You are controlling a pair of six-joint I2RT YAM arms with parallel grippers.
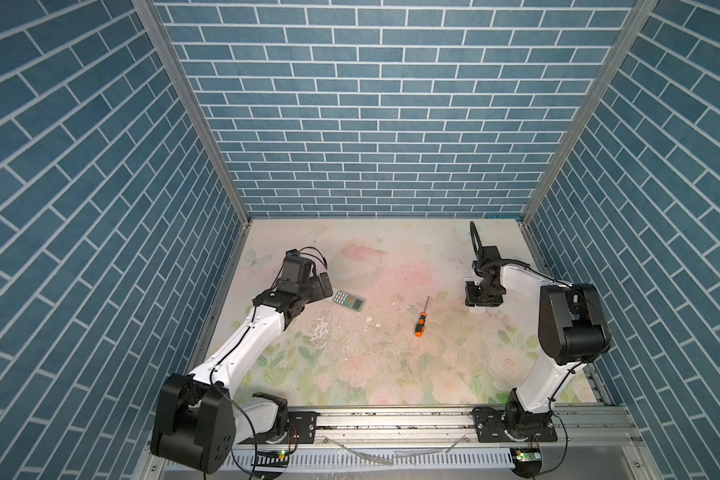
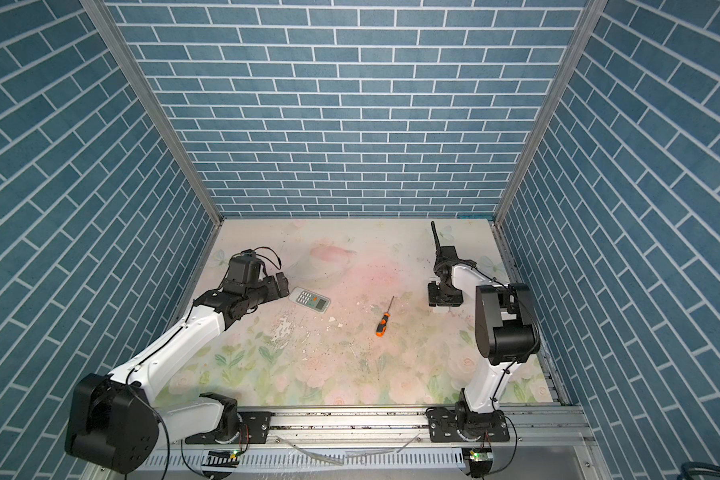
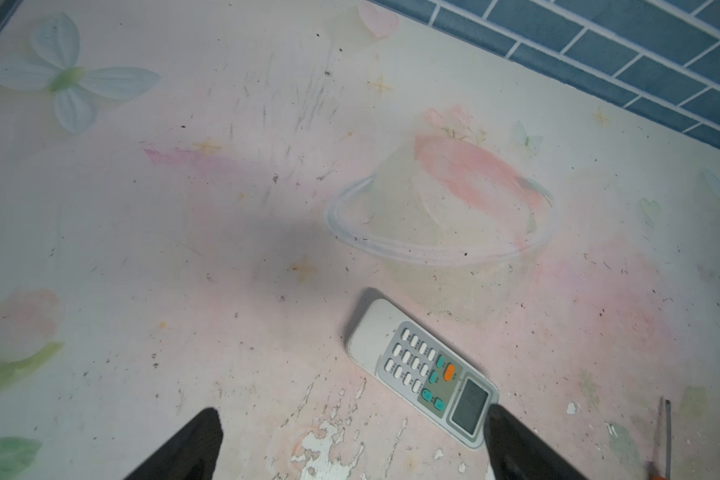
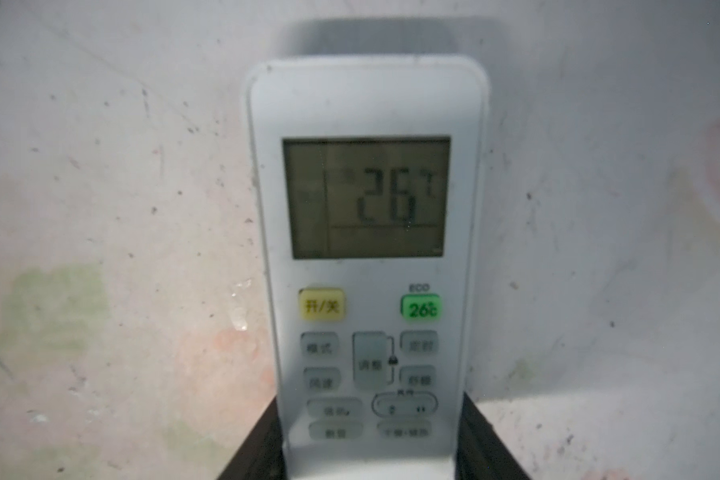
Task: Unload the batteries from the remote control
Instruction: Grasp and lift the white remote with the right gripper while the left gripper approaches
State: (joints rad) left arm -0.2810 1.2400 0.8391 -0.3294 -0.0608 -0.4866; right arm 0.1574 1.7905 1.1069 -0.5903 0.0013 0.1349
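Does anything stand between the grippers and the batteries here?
Yes. No batteries show: both remotes lie buttons-up, so each housing covers them. The right gripper clasps the white remote by its sides; the open left gripper hovers by the grey remote. Any battery cover is presumably underneath, against the table.

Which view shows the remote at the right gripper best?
Right wrist view: the white remote fills it, display and buttons legible, between the fingers of the right gripper. Both top views show only a white sliver beneath the gripper. Left wrist view misses it.
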